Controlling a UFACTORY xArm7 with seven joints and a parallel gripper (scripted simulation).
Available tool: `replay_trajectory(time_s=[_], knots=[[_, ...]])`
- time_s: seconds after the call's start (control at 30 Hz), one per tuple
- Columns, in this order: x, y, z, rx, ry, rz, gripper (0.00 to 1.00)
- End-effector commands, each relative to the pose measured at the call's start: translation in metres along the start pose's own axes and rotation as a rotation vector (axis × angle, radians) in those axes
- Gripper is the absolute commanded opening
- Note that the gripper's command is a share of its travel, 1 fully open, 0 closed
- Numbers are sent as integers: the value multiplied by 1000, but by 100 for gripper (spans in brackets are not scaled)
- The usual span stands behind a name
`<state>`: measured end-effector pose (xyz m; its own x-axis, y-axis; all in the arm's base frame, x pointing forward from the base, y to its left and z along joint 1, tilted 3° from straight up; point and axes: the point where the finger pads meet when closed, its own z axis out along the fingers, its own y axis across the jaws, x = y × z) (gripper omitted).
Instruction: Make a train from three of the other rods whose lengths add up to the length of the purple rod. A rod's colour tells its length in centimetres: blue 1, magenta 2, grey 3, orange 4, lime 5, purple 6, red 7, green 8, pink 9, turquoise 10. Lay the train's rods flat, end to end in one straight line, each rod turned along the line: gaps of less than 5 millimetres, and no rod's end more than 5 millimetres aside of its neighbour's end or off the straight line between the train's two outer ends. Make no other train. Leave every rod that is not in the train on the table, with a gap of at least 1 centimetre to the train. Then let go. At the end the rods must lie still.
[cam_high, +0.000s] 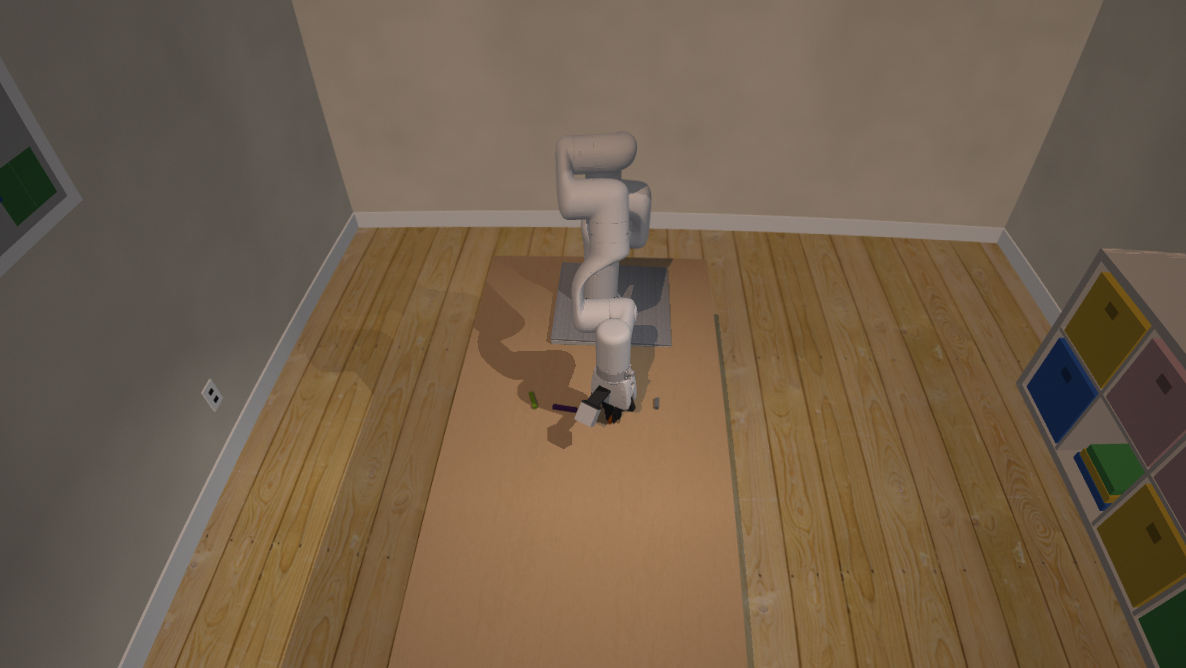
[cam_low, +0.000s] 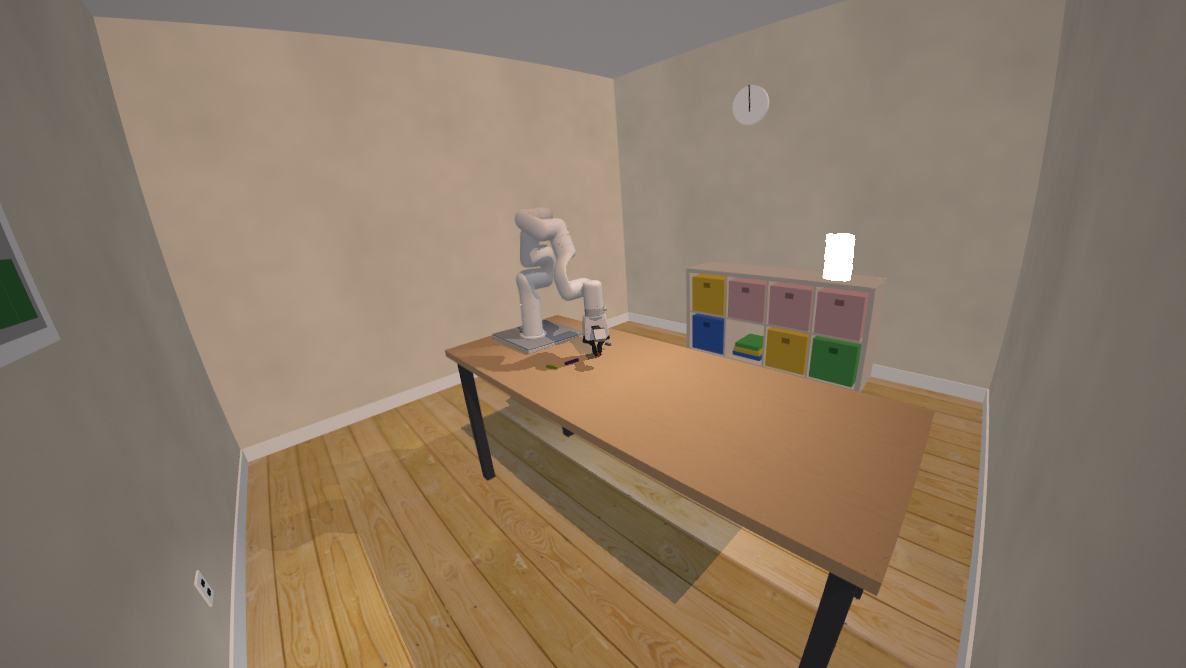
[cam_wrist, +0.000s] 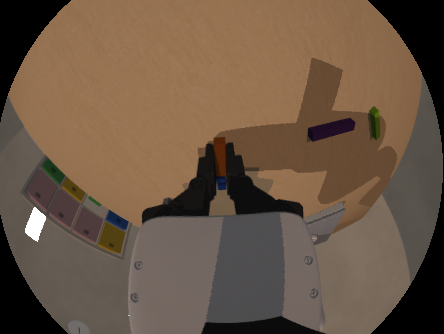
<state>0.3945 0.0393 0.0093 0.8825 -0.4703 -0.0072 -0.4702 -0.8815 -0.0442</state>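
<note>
Orange rod (cam_high: 611, 419) (cam_wrist: 220, 156) gripped in claw (cam_high: 613, 414) (cam_low: 596, 351) (cam_wrist: 220, 154); blue rod (cam_wrist: 221, 184) visible in wrist view, indistinguishable in exterior view.

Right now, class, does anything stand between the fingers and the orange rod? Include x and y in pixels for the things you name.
Nothing visible does: the orange rod (cam_high: 611, 419) (cam_wrist: 220, 156) is already held between the fingers (cam_high: 612, 409) (cam_low: 597, 349). A blue piece (cam_wrist: 221, 185) shows at its near end in the wrist view; whether they touch, I cannot tell.

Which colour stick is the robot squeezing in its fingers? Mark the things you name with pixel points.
The orange rod (cam_wrist: 220, 155). It alone is between the fingers of the gripper (cam_wrist: 220, 155); the purple rod (cam_wrist: 332, 129) (cam_low: 571, 361) and lime rod (cam_wrist: 375, 123) (cam_low: 551, 366) lie off to one side.
</note>
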Motion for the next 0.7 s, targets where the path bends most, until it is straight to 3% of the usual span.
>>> replay_trajectory(time_s=[0.0,0.37,0.67], knots=[[1,-1,-1,2,3,0,4],[1,-1,-1,2,3,0,20],[1,-1,-1,2,3,0,24]])
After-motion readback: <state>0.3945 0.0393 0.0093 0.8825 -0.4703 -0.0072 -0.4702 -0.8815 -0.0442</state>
